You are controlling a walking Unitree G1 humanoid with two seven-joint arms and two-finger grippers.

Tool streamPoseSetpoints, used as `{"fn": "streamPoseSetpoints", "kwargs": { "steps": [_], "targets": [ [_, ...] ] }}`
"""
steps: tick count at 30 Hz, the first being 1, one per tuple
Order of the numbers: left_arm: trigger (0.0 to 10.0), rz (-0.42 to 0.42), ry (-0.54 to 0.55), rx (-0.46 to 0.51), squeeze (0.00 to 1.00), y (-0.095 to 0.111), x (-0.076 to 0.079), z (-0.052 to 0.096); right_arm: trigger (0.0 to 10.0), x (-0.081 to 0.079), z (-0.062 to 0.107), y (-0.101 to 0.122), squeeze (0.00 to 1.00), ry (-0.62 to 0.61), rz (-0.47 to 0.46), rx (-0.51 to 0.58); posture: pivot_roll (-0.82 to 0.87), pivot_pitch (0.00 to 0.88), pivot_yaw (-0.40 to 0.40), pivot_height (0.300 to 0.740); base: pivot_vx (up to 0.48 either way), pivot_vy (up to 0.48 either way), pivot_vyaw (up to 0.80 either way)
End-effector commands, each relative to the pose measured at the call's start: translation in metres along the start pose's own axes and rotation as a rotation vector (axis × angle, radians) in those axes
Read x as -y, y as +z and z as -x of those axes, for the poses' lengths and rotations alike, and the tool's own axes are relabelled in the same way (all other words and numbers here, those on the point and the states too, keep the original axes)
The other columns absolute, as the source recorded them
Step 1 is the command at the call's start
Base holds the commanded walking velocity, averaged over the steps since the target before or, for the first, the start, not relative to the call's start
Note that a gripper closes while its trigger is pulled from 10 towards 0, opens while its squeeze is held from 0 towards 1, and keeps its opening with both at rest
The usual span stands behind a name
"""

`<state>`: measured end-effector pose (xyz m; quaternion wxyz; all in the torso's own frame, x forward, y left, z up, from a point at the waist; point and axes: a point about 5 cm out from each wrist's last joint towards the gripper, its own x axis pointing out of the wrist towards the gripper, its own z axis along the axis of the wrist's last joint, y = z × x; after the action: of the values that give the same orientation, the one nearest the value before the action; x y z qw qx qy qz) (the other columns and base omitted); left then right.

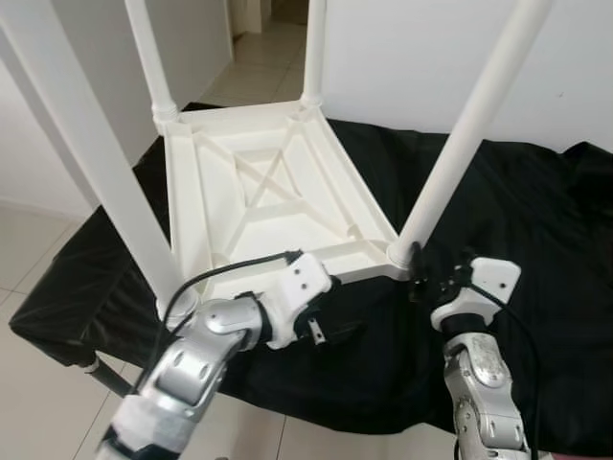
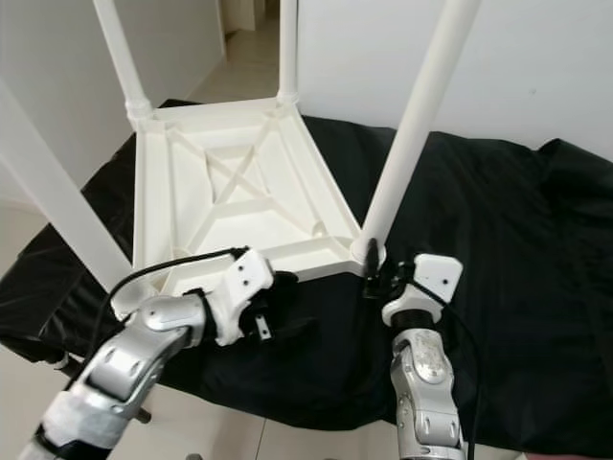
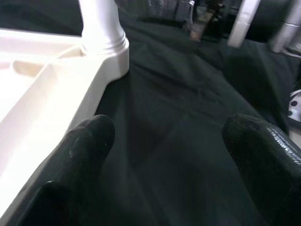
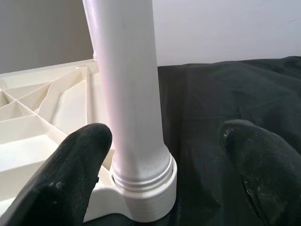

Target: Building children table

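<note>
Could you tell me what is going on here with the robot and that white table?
The robot is putting together a small white table, which lies upside down on a black cloth with all four legs standing up in its corners. The right gripper is open with its fingers a little short of the near right leg, just above its socket, not closed on it. The left gripper is open too, low over the cloth beside the table's near edge, holding nothing.
</note>
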<state>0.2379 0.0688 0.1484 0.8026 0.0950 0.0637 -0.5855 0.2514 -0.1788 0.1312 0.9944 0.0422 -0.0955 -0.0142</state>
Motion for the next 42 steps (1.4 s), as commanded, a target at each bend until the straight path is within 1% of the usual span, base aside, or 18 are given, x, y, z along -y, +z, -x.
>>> {"fn": "streamPoseSetpoints", "kwargs": {
  "steps": [1,3,4,5,6,7,9,10,14,15,20,29,30,34,35,37,39,42],
  "targets": [
    [10.0,0.010,-0.112,0.014,0.00,0.003,0.006,0.003,10.0,0.001,0.000,-0.004,0.00,0.004,-0.010,-0.021,-0.07,0.000,-0.012,0.740,0.000,0.000,0.00],
    [10.0,0.026,-0.125,0.026,0.00,0.004,0.009,0.010,10.0,0.003,0.000,-0.005,0.00,0.009,-0.007,-0.026,-0.06,0.000,-0.015,0.740,0.000,0.000,0.00],
    [10.0,0.042,-0.133,0.028,0.00,0.003,0.011,0.019,10.0,0.004,0.001,-0.006,0.00,0.023,-0.004,-0.033,-0.05,0.000,-0.022,0.740,0.000,0.000,0.00],
    [10.0,0.042,-0.133,0.028,0.00,0.003,0.011,0.019,10.0,0.004,0.001,-0.006,0.00,0.023,-0.004,-0.033,-0.05,0.000,-0.022,0.740,0.000,0.000,0.00],
    [10.0,0.055,-0.146,0.013,0.00,-0.001,0.015,0.030,10.0,0.007,-0.002,-0.009,0.00,0.038,0.003,-0.045,-0.04,0.000,-0.031,0.740,0.000,0.000,0.00],
    [10.0,0.055,-0.146,0.013,0.00,-0.001,0.015,0.030,10.0,0.007,-0.002,-0.009,0.00,0.038,0.003,-0.045,-0.04,0.000,-0.031,0.740,0.000,0.000,0.00],
    [10.0,0.077,-0.175,-0.008,0.00,-0.006,0.022,0.046,10.0,0.010,-0.008,-0.011,0.00,0.057,0.021,-0.055,-0.04,0.000,-0.032,0.740,0.000,0.000,0.00],
    [10.0,0.077,-0.175,-0.008,0.00,-0.006,0.022,0.046,10.0,0.010,-0.008,-0.011,0.00,0.057,0.021,-0.055,-0.04,0.000,-0.032,0.740,0.000,0.000,0.00],
    [10.0,0.093,-0.188,-0.052,0.00,-0.005,0.030,0.068,10.0,0.014,-0.033,-0.011,0.00,0.070,0.055,-0.051,-0.02,0.000,-0.039,0.740,0.000,0.000,0.00],
    [10.0,0.093,-0.188,-0.052,0.00,-0.005,0.030,0.068,10.0,0.014,-0.033,-0.011,0.00,0.070,0.055,-0.051,-0.02,0.000,-0.039,0.740,0.000,0.000,0.00],
    [10.0,0.151,-0.165,-0.108,0.00,-0.007,0.033,0.085,10.0,0.012,-0.059,-0.011,0.00,0.099,0.065,-0.055,-0.01,0.000,-0.039,0.740,0.000,0.000,0.00],
    [10.0,0.185,-0.096,-0.162,0.00,-0.010,0.040,0.104,10.0,0.009,-0.080,-0.012,0.00,0.152,0.086,-0.068,0.03,0.000,-0.055,0.740,0.000,0.000,0.00],
    [10.0,0.202,-0.067,-0.179,0.00,-0.012,0.039,0.111,10.0,0.015,-0.083,-0.012,0.00,0.125,0.098,-0.070,0.04,0.000,-0.066,0.740,0.000,0.000,0.00],
    [10.0,0.213,-0.047,-0.191,0.00,-0.014,0.038,0.116,10.0,0.020,-0.085,-0.012,0.00,0.106,0.107,-0.072,0.04,0.000,-0.066,0.740,0.000,0.000,0.00],
    [10.0,0.238,0.024,-0.244,0.00,-0.023,0.031,0.137,10.0,0.042,-0.088,-0.011,0.00,0.024,0.140,-0.084,0.06,0.000,-0.080,0.740,0.000,0.000,0.00],
    [10.0,0.238,0.024,-0.244,0.00,-0.023,0.031,0.137,10.0,0.042,-0.088,-0.011,0.00,0.024,0.140,-0.084,0.06,0.000,-0.080,0.740,0.000,0.000,0.00],
    [10.0,0.250,0.054,-0.270,0.00,-0.028,0.028,0.146,10.0,0.051,-0.089,-0.012,0.00,-0.008,0.144,-0.091,0.07,0.000,-0.081,0.740,0.000,0.000,0.00],
    [10.0,0.252,0.057,-0.273,0.00,-0.028,0.028,0.147,10.0,0.051,-0.089,-0.012,0.00,-0.009,0.142,-0.091,0.07,0.000,-0.081,0.740,0.000,0.000,0.00]
  ]
}}
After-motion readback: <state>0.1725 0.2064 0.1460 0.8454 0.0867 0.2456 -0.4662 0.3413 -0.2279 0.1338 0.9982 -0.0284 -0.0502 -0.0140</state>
